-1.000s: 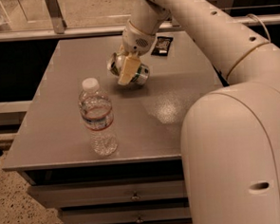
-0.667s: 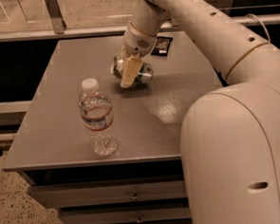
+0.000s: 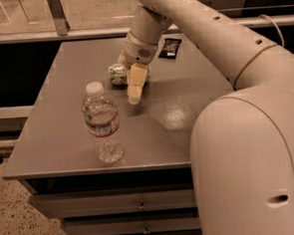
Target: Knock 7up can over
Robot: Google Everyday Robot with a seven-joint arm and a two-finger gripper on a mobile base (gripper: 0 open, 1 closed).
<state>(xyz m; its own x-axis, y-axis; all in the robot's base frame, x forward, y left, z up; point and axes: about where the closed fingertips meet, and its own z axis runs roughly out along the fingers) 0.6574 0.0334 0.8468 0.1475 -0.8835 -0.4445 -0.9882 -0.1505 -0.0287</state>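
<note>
The 7up can (image 3: pixel 118 74) lies on its side on the grey table (image 3: pixel 62 119), its printed side facing the camera, towards the back middle. My gripper (image 3: pixel 134 90) hangs from the white arm just to the right of the can, its cream-coloured fingertips (image 3: pixel 135 85) pointing down at the tabletop. The can is partly hidden behind the gripper. Whether they touch I cannot tell.
A clear plastic water bottle (image 3: pixel 103 123) with a white cap stands upright near the table's front left. A small dark packet (image 3: pixel 169 47) lies at the back right. The arm's large white body (image 3: pixel 249 163) fills the right foreground. Drawers (image 3: pixel 117 206) sit under the table.
The can has moved left and now lies partly behind the gripper's finger. The gripper has shifted slightly forward. The bottle has not moved.
</note>
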